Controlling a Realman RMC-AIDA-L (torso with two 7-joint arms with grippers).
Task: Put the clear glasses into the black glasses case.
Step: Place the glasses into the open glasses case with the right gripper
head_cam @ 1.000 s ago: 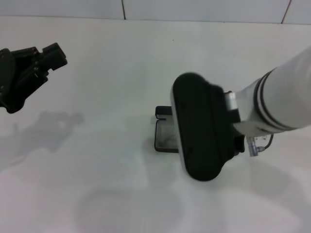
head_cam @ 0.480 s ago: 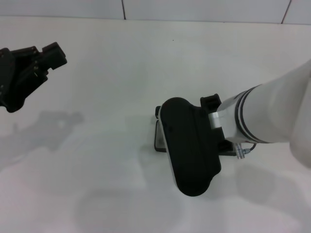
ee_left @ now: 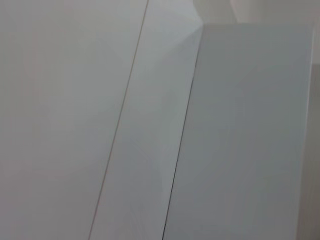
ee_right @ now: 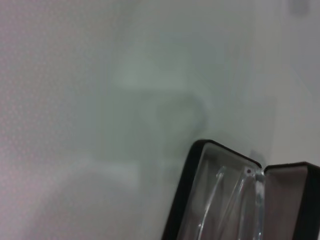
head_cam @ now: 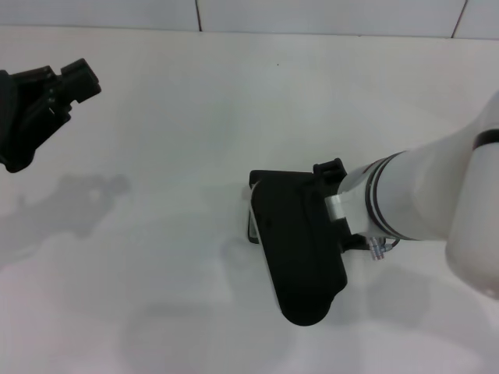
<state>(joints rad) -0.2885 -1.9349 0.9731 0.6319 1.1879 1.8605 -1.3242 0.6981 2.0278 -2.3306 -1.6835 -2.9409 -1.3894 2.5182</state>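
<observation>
The black glasses case [ee_right: 192,200] lies open on the white table, its lid [ee_right: 292,200] standing up beside the tray. The clear glasses [ee_right: 227,202] rest inside on the grey lining, with their transparent arms showing. From the head camera only a left edge of the case [head_cam: 253,222] shows. My right gripper [head_cam: 300,249] hangs directly over the case, and its black body covers most of it. My left gripper [head_cam: 54,97] is held up at the far left, away from the case.
The white tabletop [head_cam: 156,195] spreads around the case. A tiled wall [head_cam: 312,15] runs along the back. The left wrist view shows only pale panels [ee_left: 150,125].
My right arm has swung left and toward the near edge, settling lower over the case and hiding more of it. The left gripper has drifted slightly left.
</observation>
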